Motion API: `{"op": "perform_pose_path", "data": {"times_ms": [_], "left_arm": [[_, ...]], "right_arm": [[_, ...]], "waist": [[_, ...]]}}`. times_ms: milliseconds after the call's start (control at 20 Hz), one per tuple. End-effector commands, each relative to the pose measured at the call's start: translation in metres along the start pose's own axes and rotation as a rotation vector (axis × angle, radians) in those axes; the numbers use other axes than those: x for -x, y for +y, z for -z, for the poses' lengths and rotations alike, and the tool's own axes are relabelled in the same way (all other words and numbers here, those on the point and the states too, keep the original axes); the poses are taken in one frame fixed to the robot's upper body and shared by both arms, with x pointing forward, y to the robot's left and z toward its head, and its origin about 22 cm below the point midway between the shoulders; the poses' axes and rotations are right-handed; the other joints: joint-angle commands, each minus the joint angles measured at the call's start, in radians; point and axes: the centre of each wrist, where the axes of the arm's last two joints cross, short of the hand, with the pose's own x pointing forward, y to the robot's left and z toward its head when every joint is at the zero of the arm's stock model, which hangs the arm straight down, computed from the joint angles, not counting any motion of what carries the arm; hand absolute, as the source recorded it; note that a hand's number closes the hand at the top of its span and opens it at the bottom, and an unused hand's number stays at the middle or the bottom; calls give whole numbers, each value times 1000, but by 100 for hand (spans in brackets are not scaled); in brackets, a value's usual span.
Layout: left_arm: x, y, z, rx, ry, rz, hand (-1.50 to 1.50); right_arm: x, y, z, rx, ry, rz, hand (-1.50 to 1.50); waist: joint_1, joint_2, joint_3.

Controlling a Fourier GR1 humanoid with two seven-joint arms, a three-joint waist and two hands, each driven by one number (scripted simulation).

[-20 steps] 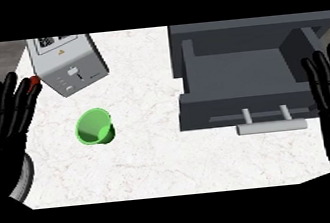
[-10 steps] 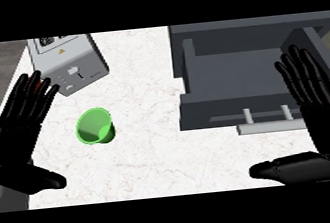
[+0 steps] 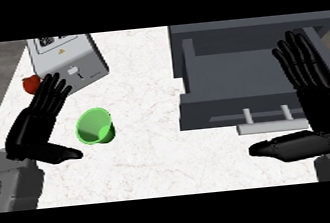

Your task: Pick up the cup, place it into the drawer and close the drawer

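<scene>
Two hands are held open, fingers straight, nothing grasped: the left hand just beside the cup, the right hand at the open drawer's right side. The green cup stands upright on the tabletop, its mouth turned upward. It is judged light, stiff and smooth; hold is best taken round its wall.
</scene>
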Motion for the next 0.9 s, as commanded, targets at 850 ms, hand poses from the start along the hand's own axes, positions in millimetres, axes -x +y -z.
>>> {"op": "perform_pose_path", "data": {"times_ms": [850], "left_arm": [[120,41,-39,-89,140,82,-150]], "right_arm": [[-16,-10,35,-3,-23,-13,-150]], "waist": [[-6,3,-1]]}}
